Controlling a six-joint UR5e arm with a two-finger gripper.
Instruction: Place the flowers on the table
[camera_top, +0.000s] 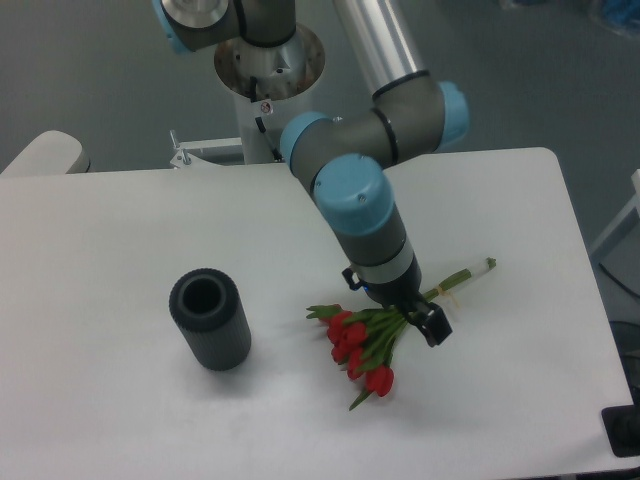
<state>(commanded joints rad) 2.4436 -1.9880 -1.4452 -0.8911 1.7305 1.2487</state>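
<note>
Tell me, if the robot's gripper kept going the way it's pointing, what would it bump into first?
The gripper points down and slightly right, right at the flowers. It would probably meet their green stems first, then the table just beneath. Depth is hard to judge from this one view.

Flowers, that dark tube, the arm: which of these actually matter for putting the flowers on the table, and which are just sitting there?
Part of the job:
- the flowers, a bunch of red tulips lying on the tabletop
- the table, white, where they go
- the gripper, over the stems just above the blooms

Just sitting there:
- the dark ribbed vase, upright and empty, left of the flowers
</note>
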